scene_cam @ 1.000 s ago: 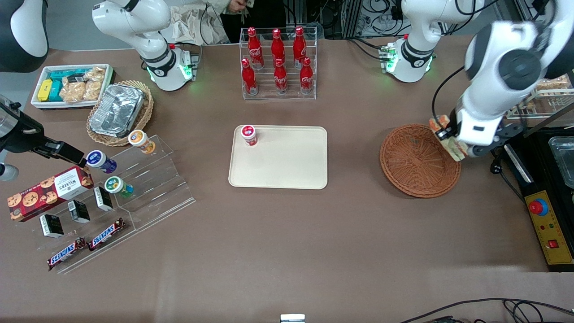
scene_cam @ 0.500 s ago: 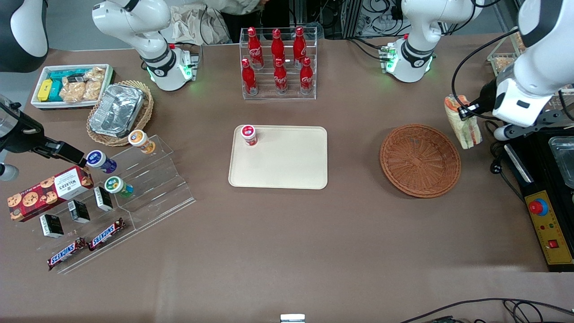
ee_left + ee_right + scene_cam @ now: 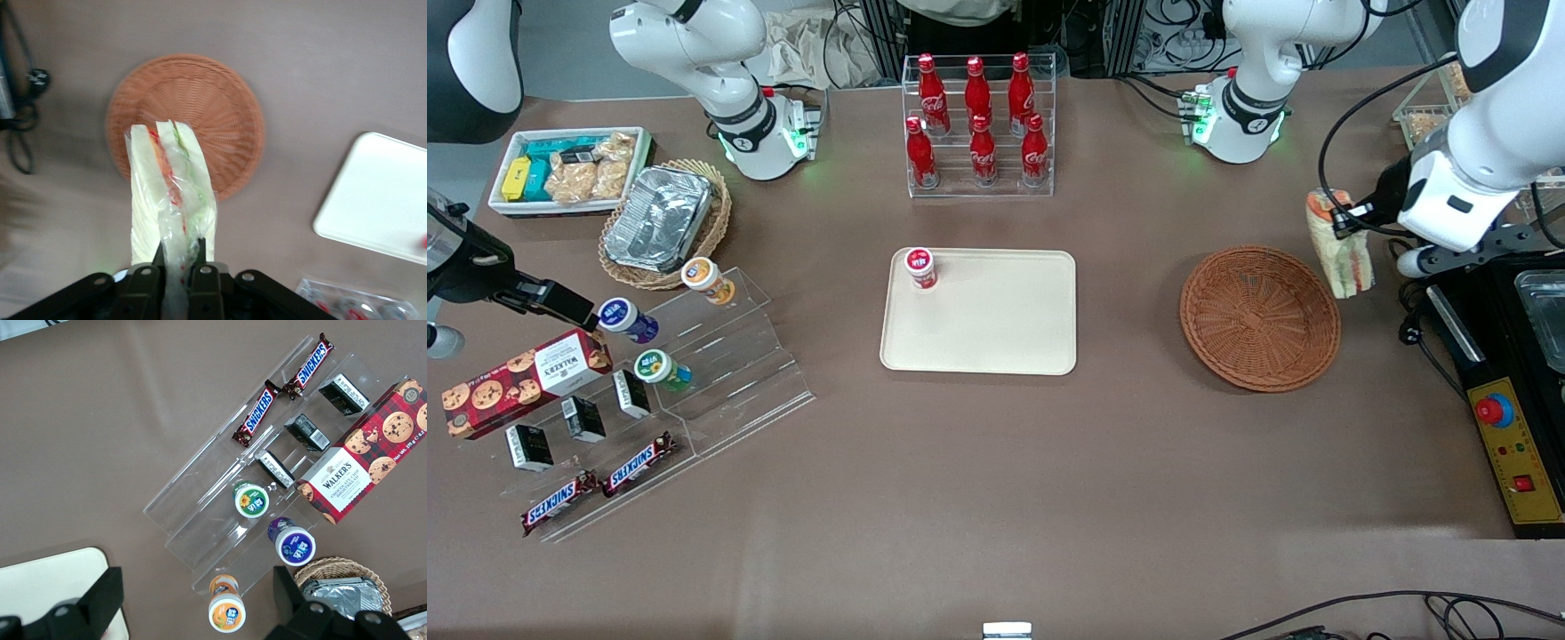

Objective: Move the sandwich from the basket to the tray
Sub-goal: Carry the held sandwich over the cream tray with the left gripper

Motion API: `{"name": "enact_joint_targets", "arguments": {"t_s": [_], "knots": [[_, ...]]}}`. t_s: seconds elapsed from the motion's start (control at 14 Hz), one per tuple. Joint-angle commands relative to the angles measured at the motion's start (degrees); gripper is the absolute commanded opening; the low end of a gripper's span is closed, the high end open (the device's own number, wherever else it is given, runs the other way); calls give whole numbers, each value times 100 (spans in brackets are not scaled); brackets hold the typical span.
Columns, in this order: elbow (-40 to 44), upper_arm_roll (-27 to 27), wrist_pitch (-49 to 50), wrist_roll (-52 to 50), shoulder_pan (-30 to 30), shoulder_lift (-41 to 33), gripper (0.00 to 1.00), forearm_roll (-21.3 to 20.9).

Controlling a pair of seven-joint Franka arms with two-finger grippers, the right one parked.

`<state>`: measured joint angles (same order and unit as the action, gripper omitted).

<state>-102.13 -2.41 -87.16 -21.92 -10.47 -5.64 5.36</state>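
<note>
So the left gripper [image 3: 1343, 227] is up in the air with its fingers [image 3: 159, 261] pinched tight on the plastic-wrapped sandwich [image 3: 1336, 242], holding it by one end so the wedge hangs free, touching nothing else. You can see the orange and green filling between the pale bread slices in the wrist view [image 3: 172, 193]. It's just off the rim of the reddish-brown wicker basket [image 3: 1260, 318], toward the working arm's end of the table and a bit farther from the front camera than the basket's middle. The basket has nothing in it. The cream tray [image 3: 996, 329] sits mid-table, well apart from the sandwich, toward the parked arm's end from the basket, with a small red-lidded cup [image 3: 920, 267] standing in one corner.
</note>
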Motion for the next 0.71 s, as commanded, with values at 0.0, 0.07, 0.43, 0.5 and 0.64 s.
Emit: {"name": "enact_joint_targets", "arguments": {"t_s": [0.0,0.07,0.43,0.5,0.64], "knots": [[264,266,147,-128,-191,107,0,167],[273,293,112,-67,-262,90,0,219],[46,880,-379,-40,-570,98,0,290],[-164,1126,-720,-23,-570,107,0,255],[-578,1531,-1537,178,-579,238,0,228]]}}
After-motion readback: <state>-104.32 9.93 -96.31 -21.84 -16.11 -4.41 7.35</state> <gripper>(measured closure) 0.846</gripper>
